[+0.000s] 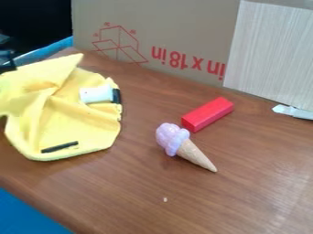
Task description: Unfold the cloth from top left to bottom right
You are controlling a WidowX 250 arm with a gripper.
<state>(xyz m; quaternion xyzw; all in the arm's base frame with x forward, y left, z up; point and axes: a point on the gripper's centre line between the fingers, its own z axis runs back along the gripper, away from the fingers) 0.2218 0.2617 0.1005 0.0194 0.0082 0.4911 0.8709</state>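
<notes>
The yellow cloth (73,123) lies crumpled at the left of the table, with creases fanning across its upper left part and a pointed fold standing up near its top. Part of something black is at the left edge, close to the cloth's upper left side; the rest is cut off by the view's edge. On the cloth rest a white piece (96,94) with a black end and, lower down, a short black strip (59,146).
Right of the cloth are a toy ice cream cone (194,153) and a red block (207,114). A cardboard panel (177,32) and a pale board (275,50) stand along the back of the table (245,196). Something white (293,111) lies at the right edge.
</notes>
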